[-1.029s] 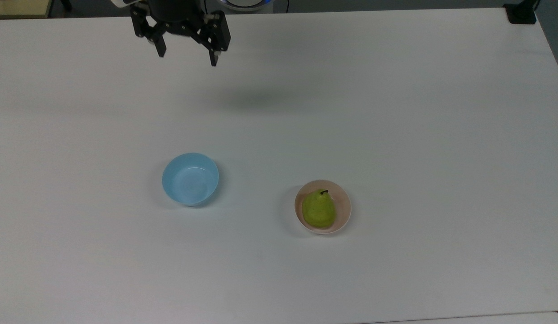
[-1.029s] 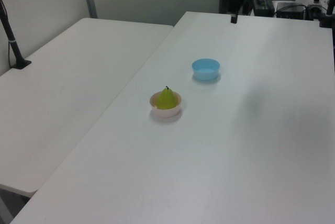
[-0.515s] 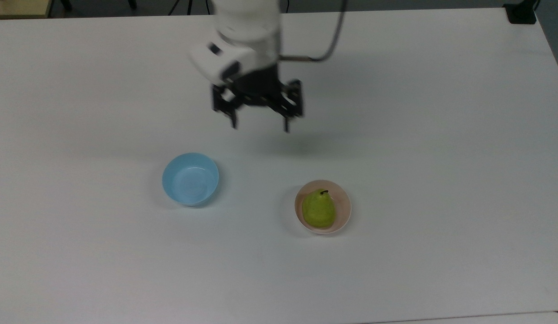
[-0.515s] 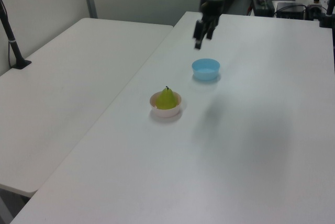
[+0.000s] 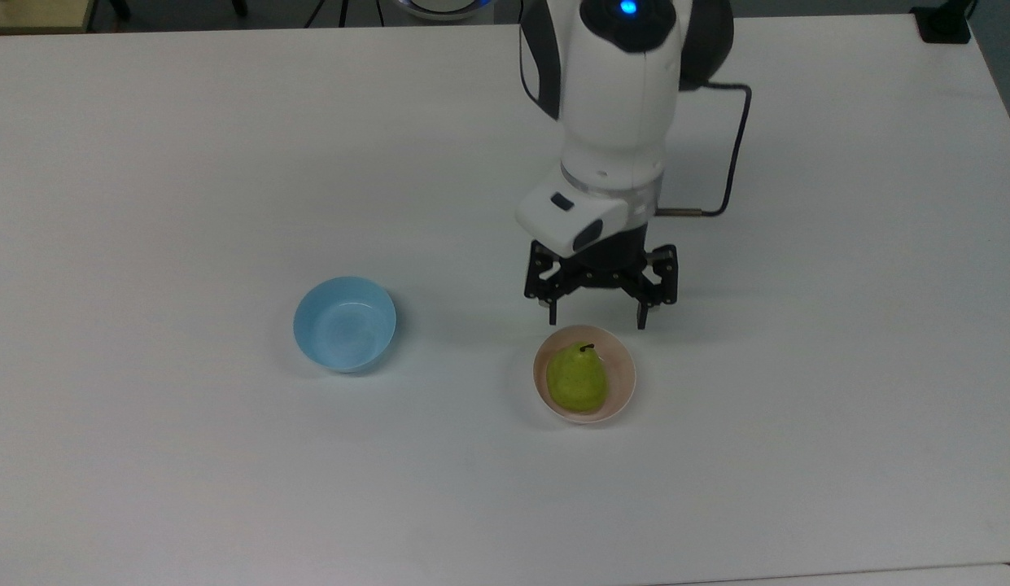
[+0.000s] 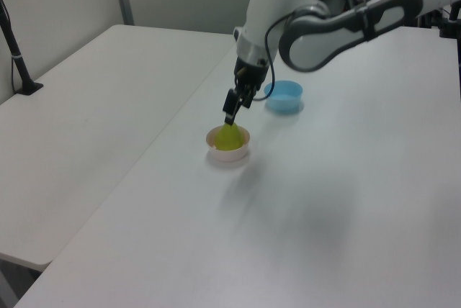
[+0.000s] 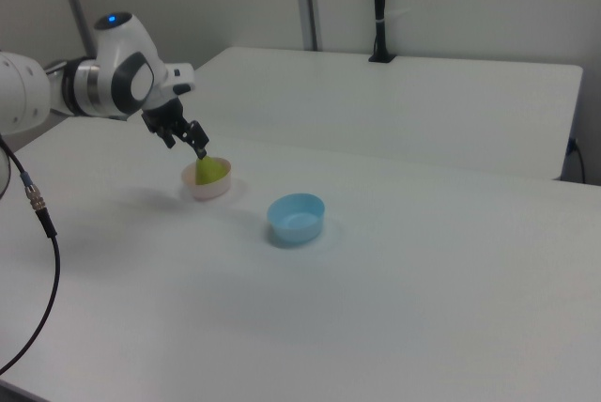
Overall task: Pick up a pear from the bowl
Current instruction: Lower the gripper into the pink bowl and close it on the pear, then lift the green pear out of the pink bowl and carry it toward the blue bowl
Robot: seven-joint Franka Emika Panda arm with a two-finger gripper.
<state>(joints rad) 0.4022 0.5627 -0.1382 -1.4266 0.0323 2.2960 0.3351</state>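
I see my black two-finger pincer (image 5: 598, 316) spread wide and holding nothing, poised just above the yellow-green speckled pear (image 5: 577, 379) with its short dark stem. The pear sits in the small round pale pink bowl (image 5: 625, 382) on the white counter (image 5: 797, 407). A light blue round bowl (image 5: 344, 324) stands well apart toward the top view's left.

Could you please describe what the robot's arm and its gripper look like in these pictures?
The arm is made of rounded, glossy white shells with dark grey or black sections at the joints, and a small blue light glows on top. A thin black cable loops out beside the wrist. The gripper is black, an angular linkage frame with two slim fingers, mounted under a white wrist block bearing small dark patches.
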